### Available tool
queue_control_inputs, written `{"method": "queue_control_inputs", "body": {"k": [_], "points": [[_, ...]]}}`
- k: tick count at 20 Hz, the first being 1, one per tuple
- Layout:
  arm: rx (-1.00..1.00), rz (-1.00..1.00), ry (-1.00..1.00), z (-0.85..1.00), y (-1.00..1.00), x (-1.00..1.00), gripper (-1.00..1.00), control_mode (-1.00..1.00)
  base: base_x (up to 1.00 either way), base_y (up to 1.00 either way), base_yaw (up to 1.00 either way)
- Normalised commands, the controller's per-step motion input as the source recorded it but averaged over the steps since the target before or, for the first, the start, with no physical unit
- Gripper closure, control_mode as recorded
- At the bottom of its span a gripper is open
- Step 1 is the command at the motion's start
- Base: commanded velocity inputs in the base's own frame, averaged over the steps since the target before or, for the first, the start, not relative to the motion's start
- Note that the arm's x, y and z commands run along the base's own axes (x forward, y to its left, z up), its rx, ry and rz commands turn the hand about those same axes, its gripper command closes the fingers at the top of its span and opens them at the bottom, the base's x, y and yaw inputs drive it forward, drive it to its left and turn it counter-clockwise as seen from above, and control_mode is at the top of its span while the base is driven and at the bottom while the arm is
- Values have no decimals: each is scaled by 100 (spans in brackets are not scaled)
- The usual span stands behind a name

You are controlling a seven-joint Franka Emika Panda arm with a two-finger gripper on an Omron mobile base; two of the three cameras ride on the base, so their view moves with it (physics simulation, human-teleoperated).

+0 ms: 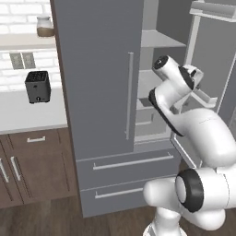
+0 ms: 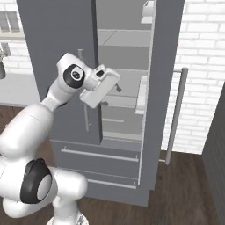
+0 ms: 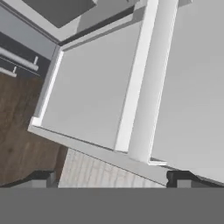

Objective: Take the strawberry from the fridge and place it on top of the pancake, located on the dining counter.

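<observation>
One gripper (image 3: 109,178), jaws spread wide and empty, faces one upright fridge (image 1: 103,92) with right door (image 2: 162,88) swung open, two drawers (image 1: 129,163), tall vertical handles.

Even, flat light; perhaps slightly soft.

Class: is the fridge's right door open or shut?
Open: the fridge shows bare shelves, its right door swung outward.
</observation>
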Motion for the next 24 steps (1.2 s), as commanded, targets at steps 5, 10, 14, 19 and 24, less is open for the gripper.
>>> {"method": "queue_control_inputs", "body": {"k": [5,10,14,19,24], "points": [[69,0,-3,-12,100,-20,-100,-100,0,0,0],[74,-1,-28,3,98,3,-100,-100,0,0,0],[40,-7,-52,40,90,28,-100,-100,0,0,0],[7,-17,-23,67,90,47,-100,-100,0,0,0],[-2,-9,-15,26,20,25,-100,-100,0,0,0]]}}
